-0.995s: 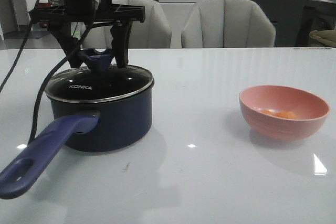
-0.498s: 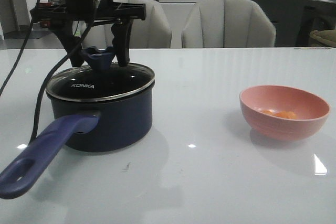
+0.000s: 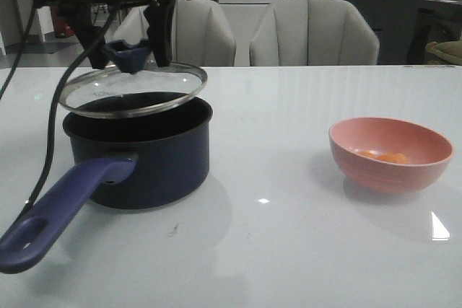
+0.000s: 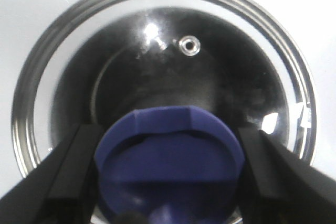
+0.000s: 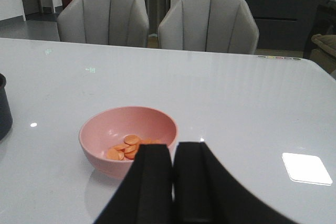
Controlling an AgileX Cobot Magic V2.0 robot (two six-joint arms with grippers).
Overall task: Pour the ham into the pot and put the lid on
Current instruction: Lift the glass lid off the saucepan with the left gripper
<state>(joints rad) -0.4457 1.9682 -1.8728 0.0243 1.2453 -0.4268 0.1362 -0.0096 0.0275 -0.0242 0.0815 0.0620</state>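
The round clear glass lid with its steel rim [image 3: 133,89] has just come off the dark navy round saucepan [image 3: 141,156]. A moment ago it sat flat on the rim; now it hangs clear above the opening, tilted a little, with the black inside of the pot showing under it. The left pincer [image 3: 128,52] is pinching the lid's notched purple-blue knob [image 4: 169,165], one black finger [image 4: 71,169] pressed against each side of it.

The right pincer [image 5: 173,169] has its fingers pressed together, holding nothing, and hovers well back from the pink round bowl [image 3: 390,153], which stands on the white glossy worktop [image 3: 289,236] well apart from the pot. The small orange-pink ham pieces [image 5: 127,147] lie in the bottom of that bowl, untouched.

So the pot is now open for pouring. To my eye the lid needs parking somewhere, and the bowl has yet to be picked up.
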